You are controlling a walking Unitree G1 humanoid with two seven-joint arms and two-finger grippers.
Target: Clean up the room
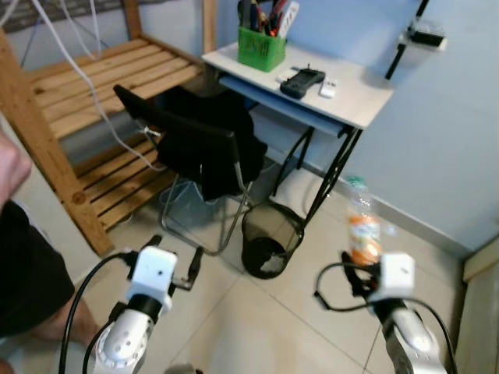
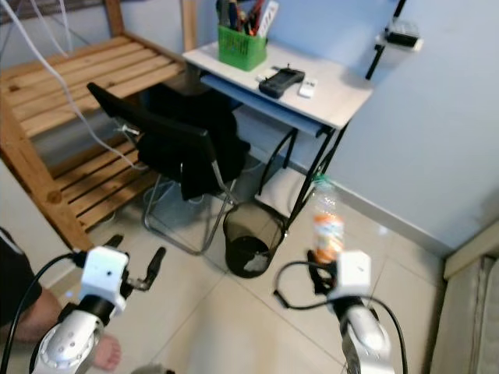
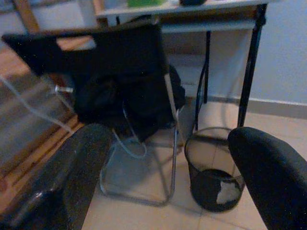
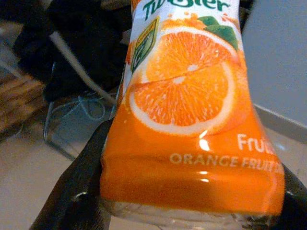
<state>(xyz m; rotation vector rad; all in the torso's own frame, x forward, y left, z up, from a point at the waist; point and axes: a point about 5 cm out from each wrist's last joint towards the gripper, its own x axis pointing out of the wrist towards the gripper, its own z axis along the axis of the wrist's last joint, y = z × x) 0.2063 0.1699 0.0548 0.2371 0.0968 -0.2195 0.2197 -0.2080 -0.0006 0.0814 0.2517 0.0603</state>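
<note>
Bottle (image 1: 363, 227) upright in right claw (image 1: 360, 274), near bin (image 1: 270, 239)

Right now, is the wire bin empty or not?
Not empty: the wire bin holds pale crumpled trash at its bottom, well below the rim.

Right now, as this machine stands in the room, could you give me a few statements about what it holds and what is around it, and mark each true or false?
1. The right tool grips an orange juice bottle. True.
2. The left tool carries a remote. False: it is open and empty.
3. The wire bin stands on the floor by the desk. True.
4. The green organizer sits on the chair. False: it sits on the desk.
5. The bin lies tipped over. False: it stands upright.
</note>
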